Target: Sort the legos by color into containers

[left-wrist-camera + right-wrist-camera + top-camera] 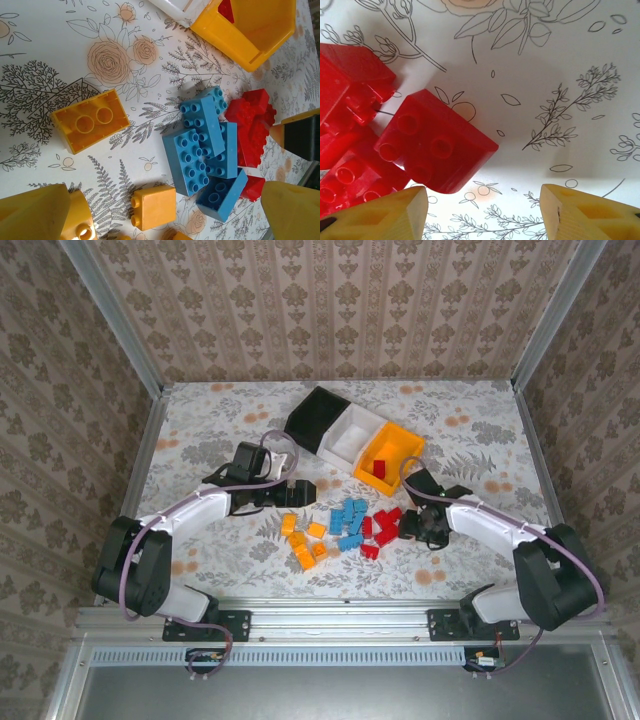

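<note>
The legos lie in a loose heap at the table's middle front: orange bricks (305,540), blue bricks (348,518) and red bricks (380,528). Behind them stand the black bin (317,415), the white bin (352,435) and the orange-yellow bin (403,443) with a red brick (379,468) inside. My left gripper (296,493) is open just left of the heap; a small orange brick (152,206) lies on the table in front of its fingers (35,210), with blue bricks (202,145) beyond. My right gripper (412,528) is open at the heap's right edge, with a red brick (437,145) by its left finger (375,215).
A larger orange brick (90,120) lies apart on the flowered tablecloth. The orange-yellow bin (250,27) and a corner of the white bin (172,6) sit close behind the blue and red bricks (250,125). Patterned walls enclose the table on three sides.
</note>
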Motion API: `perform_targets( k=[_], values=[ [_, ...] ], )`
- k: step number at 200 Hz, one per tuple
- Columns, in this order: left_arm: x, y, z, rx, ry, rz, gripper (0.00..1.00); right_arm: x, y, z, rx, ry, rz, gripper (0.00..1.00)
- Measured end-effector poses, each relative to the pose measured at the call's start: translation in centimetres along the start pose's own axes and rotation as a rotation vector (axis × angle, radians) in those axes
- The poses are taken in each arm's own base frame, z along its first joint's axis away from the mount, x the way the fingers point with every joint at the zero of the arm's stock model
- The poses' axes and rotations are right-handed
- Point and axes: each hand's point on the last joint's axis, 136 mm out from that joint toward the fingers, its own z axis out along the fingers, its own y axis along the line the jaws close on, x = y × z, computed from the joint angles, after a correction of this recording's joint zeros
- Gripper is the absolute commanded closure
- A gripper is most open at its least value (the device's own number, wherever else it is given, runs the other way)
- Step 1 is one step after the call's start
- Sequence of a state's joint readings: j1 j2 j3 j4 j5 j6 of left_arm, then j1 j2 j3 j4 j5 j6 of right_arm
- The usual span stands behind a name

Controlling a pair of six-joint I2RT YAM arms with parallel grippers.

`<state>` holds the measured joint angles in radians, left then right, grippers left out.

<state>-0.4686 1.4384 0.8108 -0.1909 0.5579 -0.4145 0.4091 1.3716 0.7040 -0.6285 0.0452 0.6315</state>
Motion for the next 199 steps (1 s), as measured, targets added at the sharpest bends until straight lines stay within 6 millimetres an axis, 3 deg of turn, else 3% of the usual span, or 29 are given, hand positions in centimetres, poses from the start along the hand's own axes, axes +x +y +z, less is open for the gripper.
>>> perform_targets(
  k=[67,123,147,199],
  values=[
    [-0.4,1.2,-0.5,-0.017,-0.014,-0.031,0.0,-2.5,1.4,1.2,0.026,0.003,-0.026,0.37],
    [-0.4,1.2,-0.5,-0.016,-0.015,-0.031,0.0,-3.9,1.9,2.1,0.041,0.0,-0.058,0.58],
    [-0.4,1.2,-0.5,-0.016,-0.015,-0.031,0.0,-3.9,1.6,2.0,0.053,-0.002,-0.059,0.68],
    [-0.4,1.2,-0.5,-0.015,-0.015,-0.032,0.0,-3.7,1.4,0.0,0.022,-0.046,-0.036,0.69]
  ],
)
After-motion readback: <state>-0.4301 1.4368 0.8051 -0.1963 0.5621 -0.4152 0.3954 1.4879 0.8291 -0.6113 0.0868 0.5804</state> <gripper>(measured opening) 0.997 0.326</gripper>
